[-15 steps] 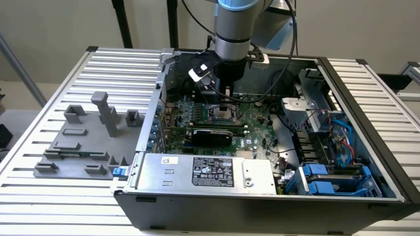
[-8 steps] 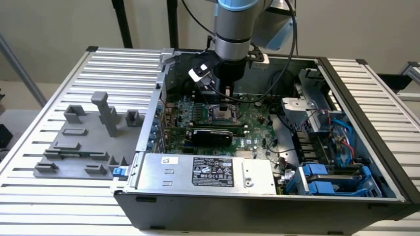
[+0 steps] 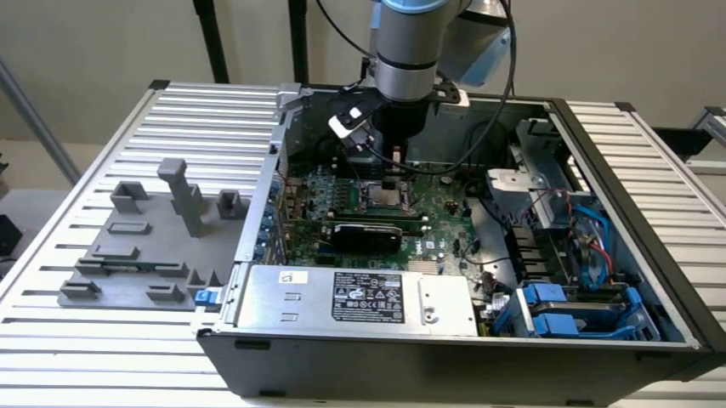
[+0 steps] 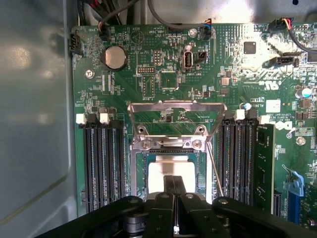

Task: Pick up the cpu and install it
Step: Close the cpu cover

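Observation:
The cpu [image 4: 161, 174] lies flat inside the socket on the green motherboard [image 4: 148, 74], its pale silver top showing. The socket's metal load frame [image 4: 176, 111] stands swung up behind it. My gripper [image 4: 174, 180] hangs directly over the cpu with its two dark fingers pressed together and nothing between them. Whether the tips touch the chip, I cannot tell. In the exterior view the gripper [image 3: 389, 174] reaches down into the open computer case [image 3: 635, 255] above the socket area.
Black memory slots [image 4: 101, 163] flank the socket on both sides, with a thin lever [image 4: 214, 166] beside it. A power supply [image 3: 352, 297] and an expansion card [image 3: 363, 231] sit nearer the case front. Grey fixture blocks [image 3: 148, 246] stand on the slatted table at the exterior view's left.

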`<action>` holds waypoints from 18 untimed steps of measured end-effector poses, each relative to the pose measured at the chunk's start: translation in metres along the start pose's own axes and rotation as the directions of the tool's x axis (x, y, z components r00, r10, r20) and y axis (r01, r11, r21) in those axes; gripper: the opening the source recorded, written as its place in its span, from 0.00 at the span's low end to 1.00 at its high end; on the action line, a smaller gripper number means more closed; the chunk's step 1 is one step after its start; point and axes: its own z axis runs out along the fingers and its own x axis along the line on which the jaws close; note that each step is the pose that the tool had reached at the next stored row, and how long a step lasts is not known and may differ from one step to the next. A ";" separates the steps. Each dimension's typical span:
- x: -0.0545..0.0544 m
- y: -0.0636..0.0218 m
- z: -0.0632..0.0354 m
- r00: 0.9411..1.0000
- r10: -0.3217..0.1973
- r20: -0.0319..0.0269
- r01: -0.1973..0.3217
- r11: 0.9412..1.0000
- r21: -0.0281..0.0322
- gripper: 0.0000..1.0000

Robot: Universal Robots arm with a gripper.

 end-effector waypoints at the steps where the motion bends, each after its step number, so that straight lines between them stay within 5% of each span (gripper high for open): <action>1: -0.001 0.0017 -0.0032 1.000 0.000 0.000 0.000 1.000 0.000 0.11; 6: -0.003 0.0122 -0.0238 1.000 0.000 0.000 0.000 1.000 0.002 0.11; 11: -0.006 0.0321 -0.0443 1.000 0.000 0.001 0.000 1.000 0.009 0.11; 18: -0.006 0.0640 -0.0541 1.000 0.000 0.001 0.000 1.000 0.018 0.11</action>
